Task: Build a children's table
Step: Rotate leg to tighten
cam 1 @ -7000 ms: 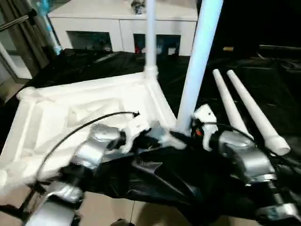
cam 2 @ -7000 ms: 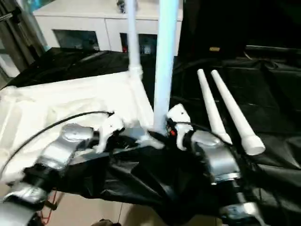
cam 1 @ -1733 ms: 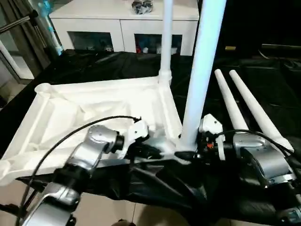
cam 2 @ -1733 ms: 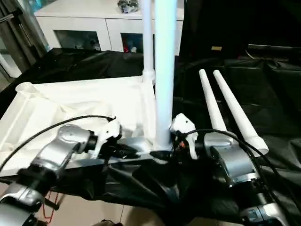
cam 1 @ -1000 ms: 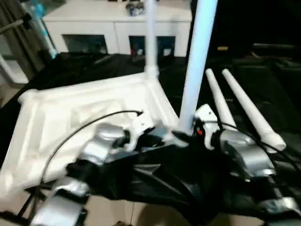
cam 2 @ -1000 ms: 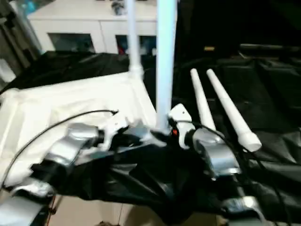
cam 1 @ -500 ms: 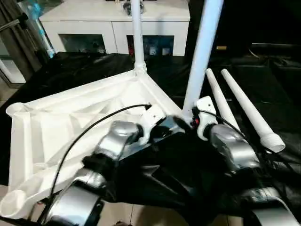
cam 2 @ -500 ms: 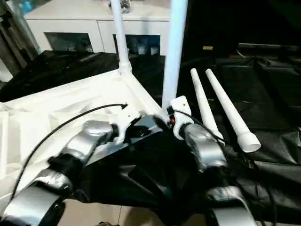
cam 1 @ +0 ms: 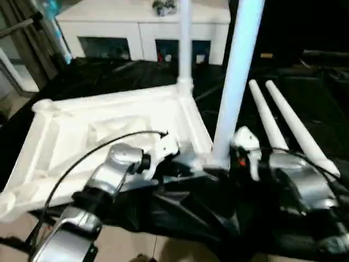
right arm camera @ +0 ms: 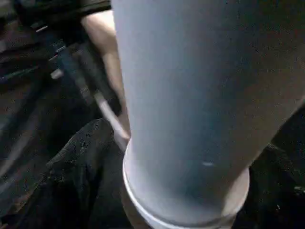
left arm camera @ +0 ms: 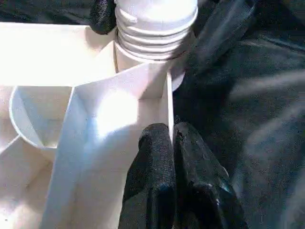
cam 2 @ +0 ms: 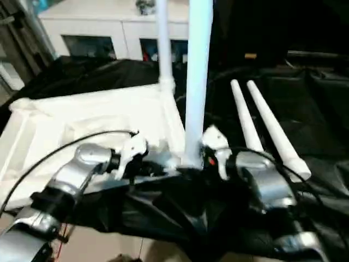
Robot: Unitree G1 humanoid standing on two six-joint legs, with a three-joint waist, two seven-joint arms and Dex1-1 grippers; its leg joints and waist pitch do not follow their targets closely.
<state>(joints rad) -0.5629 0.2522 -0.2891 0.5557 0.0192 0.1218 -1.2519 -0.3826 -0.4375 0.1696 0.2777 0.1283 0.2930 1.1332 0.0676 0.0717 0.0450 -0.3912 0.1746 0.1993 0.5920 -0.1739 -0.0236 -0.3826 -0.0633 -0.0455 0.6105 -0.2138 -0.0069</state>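
Observation:
The white tabletop (cam 1: 103,128) lies upside down on the black cloth, ribs facing up. One white leg (cam 1: 184,49) stands upright in its far corner socket. A second leg (cam 1: 235,82) stands in the near right corner, its threaded base (left arm camera: 155,28) at the socket. My left gripper (left arm camera: 170,143) is shut on the thin rim wall beside that socket. My right gripper (cam 1: 219,166) is open, with a black finger (right arm camera: 78,162) on either side of the second leg's base (right arm camera: 190,119). Two loose legs (cam 1: 283,123) lie side by side to the right.
A white cabinet (cam 1: 136,27) with glass doors stands behind the work surface. Crumpled black cloth (cam 1: 185,213) hangs over the near edge above the pale floor (cam 1: 131,248). A black cable (cam 1: 82,158) loops over my left forearm.
The whole picture has swung with the camera. Both grippers stay at the near right corner; my right fingers have spread wider around the leg's base, and the left stays pinched on the rim.

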